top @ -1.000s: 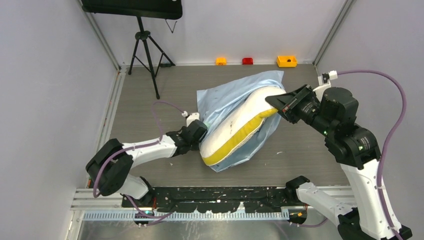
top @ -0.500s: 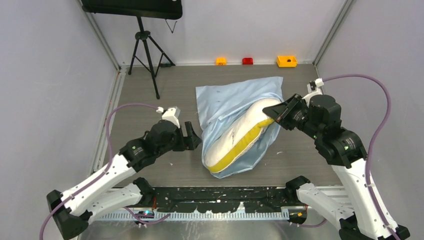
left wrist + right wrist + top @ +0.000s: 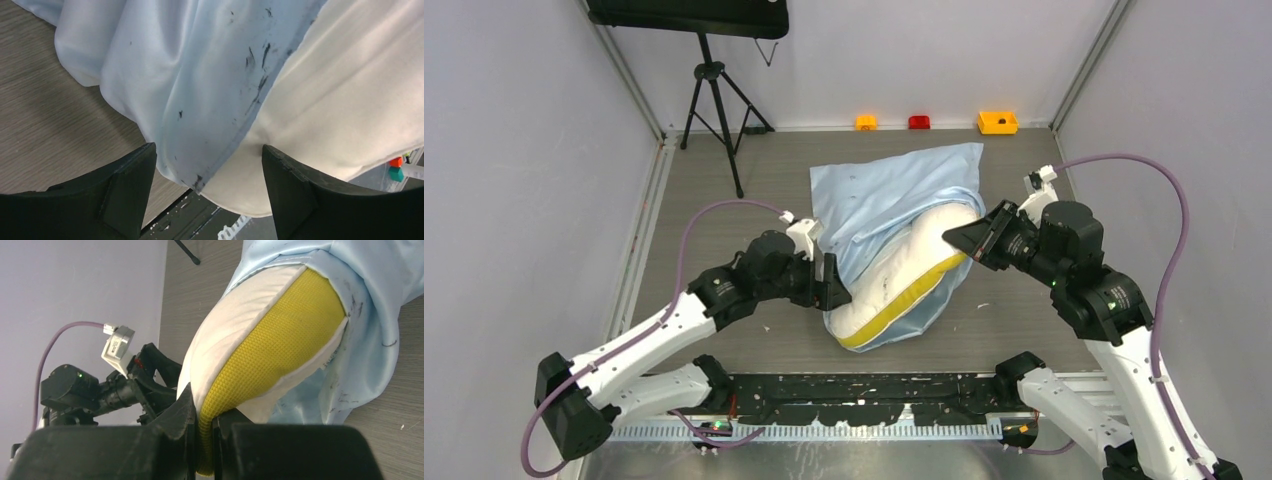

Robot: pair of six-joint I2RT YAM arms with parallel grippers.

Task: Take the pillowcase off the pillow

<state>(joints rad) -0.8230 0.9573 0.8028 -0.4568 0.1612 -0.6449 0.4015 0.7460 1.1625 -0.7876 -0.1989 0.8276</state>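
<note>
The pillowcase (image 3: pixel 874 195) lies in the middle of the table (image 3: pixel 724 330), closed end toward the far side, mouth toward the near side. The pillow (image 3: pixel 914 250) is partly inside it: its far-left part is covered, while its white face and yellow band (image 3: pixel 904 298) stick out on the near and right sides. The right gripper (image 3: pixel 956 238) is clenched on the pillow's right end, pinching the yellow band. The left gripper (image 3: pixel 834 285) sits at the pillow's near-left end, released and grasping nothing. The pillowcase's smudged hem and the white pillow show between its fingers (image 3: pixel 125 190); I cannot tell whether they touch
</note>
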